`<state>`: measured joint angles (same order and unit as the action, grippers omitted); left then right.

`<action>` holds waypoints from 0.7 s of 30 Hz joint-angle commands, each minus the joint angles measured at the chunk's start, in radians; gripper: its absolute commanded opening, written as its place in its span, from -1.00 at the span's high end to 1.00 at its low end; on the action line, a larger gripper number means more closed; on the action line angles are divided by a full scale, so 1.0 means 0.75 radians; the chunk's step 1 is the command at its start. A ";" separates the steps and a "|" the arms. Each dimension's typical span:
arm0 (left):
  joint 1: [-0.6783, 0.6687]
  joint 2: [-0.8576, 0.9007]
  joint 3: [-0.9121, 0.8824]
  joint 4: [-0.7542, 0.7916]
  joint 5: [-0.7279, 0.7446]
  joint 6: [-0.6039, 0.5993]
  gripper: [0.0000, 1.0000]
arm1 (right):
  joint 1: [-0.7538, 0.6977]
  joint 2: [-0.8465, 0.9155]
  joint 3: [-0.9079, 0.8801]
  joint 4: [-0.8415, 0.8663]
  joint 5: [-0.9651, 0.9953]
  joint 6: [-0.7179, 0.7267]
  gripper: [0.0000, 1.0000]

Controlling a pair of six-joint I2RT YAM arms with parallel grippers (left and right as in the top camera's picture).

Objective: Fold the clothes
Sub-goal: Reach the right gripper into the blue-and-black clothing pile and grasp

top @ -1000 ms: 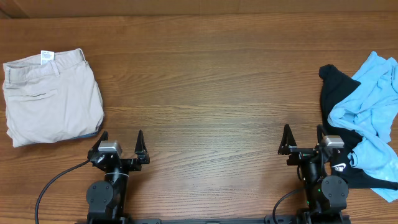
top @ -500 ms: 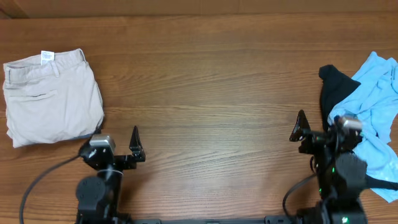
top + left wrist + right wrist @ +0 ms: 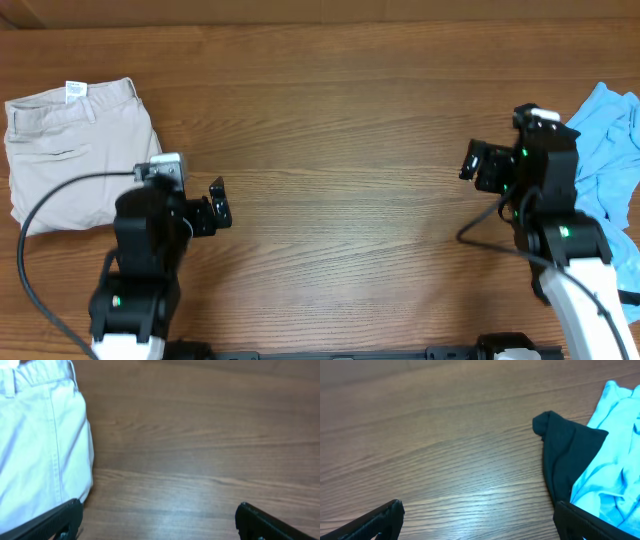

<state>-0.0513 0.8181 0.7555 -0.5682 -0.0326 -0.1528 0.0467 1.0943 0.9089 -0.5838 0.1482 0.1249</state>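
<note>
Brown grained wood makes up the tabletop [image 3: 340,110] that we look down on, and the clothes lie in two places on it, at opposite ends. At the far left we see the beige fabric shorts [image 3: 75,150], folded into a flat rectangle. Their waistband faces the far edge, and a small white label shows at the top. At the right edge lies the light blue fabric T-shirt [image 3: 612,140], crumpled and unfolded. From the right wrist we see it draped over the black fabric garment [image 3: 565,455], whose rounded corner sticks out to the left, onto bare wood.

Our left gripper [image 3: 159,507] sits just right of the shorts' near corner. Its two black fingers are spread wide with nothing between them but wood. From the left wrist, the left finger overlaps the shorts' hem, but it does not touch the cloth. A black cable [image 3: 40,215] loops from the left arm across the shorts' near edge.

Our right gripper [image 3: 479,506] is likewise spread wide and empty. It is over bare wood just left of the black garment, and its right finger is near that garment's lower edge.
</note>
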 commanded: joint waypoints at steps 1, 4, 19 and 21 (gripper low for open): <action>0.009 0.116 0.089 -0.048 0.004 0.025 -1.00 | -0.016 0.075 0.055 0.011 0.080 -0.023 -1.00; 0.009 0.205 0.088 -0.121 0.011 0.024 -1.00 | -0.075 0.120 0.055 0.011 0.151 0.013 -1.00; 0.009 0.348 0.089 -0.057 0.104 0.019 -1.00 | -0.539 0.497 0.055 0.049 0.108 -0.009 -1.00; 0.009 0.348 0.089 -0.058 0.104 0.019 -1.00 | -0.541 0.542 0.055 0.048 0.148 -0.008 -1.00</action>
<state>-0.0513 1.0767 0.8066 -0.6144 0.0277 -0.1528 -0.3538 1.4685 0.9207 -0.5537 0.2363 0.1253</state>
